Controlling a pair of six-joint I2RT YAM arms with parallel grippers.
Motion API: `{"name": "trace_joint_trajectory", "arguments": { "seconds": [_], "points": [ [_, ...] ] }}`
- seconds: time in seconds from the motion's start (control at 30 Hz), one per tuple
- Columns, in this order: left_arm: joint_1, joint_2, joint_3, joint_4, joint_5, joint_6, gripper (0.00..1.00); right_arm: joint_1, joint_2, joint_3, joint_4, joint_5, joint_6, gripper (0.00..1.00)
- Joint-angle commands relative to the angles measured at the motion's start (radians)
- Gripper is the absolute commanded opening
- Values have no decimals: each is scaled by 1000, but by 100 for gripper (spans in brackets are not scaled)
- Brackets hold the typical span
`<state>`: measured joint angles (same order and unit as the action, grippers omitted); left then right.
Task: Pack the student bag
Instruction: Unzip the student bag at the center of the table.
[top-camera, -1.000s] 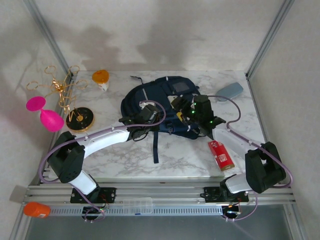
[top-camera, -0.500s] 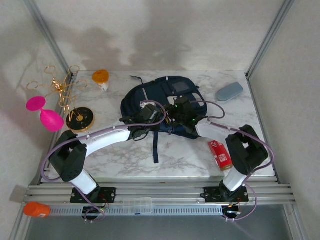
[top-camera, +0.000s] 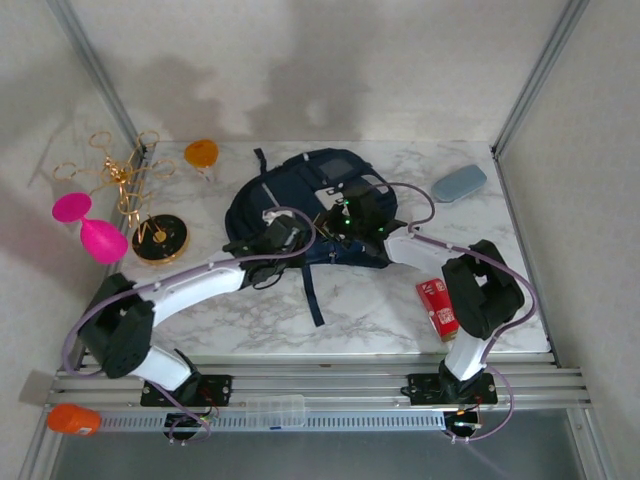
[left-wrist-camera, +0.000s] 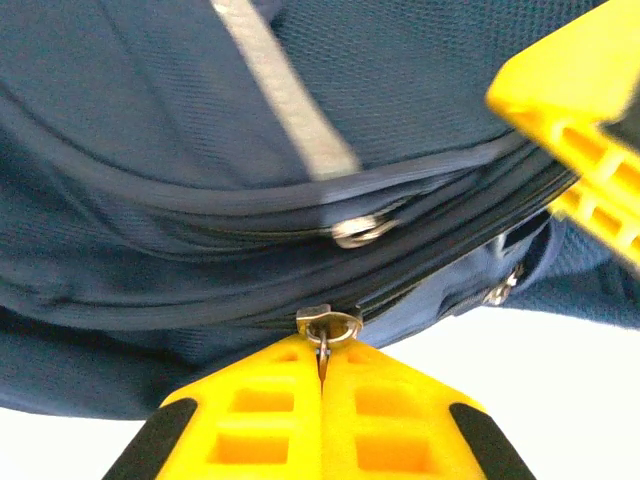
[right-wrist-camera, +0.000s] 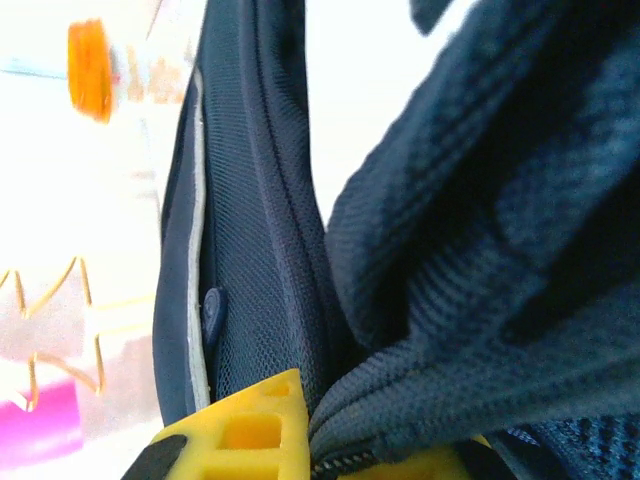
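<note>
Top external: the student bag (top-camera: 290, 185) lies on the marble worktop (top-camera: 380, 310) beneath both arms. The left end effector (top-camera: 283, 232) is at its near-left edge and the right end effector (top-camera: 340, 218) is over its middle.

Left wrist: the fingers are pressed together, pinching a metal zipper pull (left-wrist-camera: 326, 326) at their tips.

Right wrist: the fingers are closed on a fold of navy bag fabric. An orange-capped bottle (right-wrist-camera: 92, 68) stands well beyond them.
</note>
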<state>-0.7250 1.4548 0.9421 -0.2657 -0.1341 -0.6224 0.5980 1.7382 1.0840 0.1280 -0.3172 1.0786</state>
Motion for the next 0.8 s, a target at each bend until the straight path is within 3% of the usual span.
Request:
{"name": "trace_joint_trajectory", "arguments": {
  "seconds": [0.0,0.07,0.17,0.3,0.4,0.57,0.63,0.77],
  "points": [
    [-4,-99,-49,-122,-35,-68,0,-124,-72,40,-39,-215,-278,0],
    [0,-133,-77,-133,-31,-77,0,-187,-47,121,-181,-279,-410,0],
    [7,-131,-81,-134,21,-77,0,-295,-30,143,-191,-361,-434,0],
    [4,-89,-53,-93,88,-66,0,-305,13,227,-286,-316,-473,0],
    [2,-60,-23,-47,100,-67,0,-279,4,183,-258,-316,-402,40],
    [2,-14,9,-17,108,-83,0,-225,-171,-27,-186,-169,-181,79],
    [1,-7,6,-7,111,-87,0,-189,-235,-134,-102,-138,-59,89],
    [1,-7,-6,17,114,-89,0,-94,-279,-258,-1,-48,144,94]
  ]
}}
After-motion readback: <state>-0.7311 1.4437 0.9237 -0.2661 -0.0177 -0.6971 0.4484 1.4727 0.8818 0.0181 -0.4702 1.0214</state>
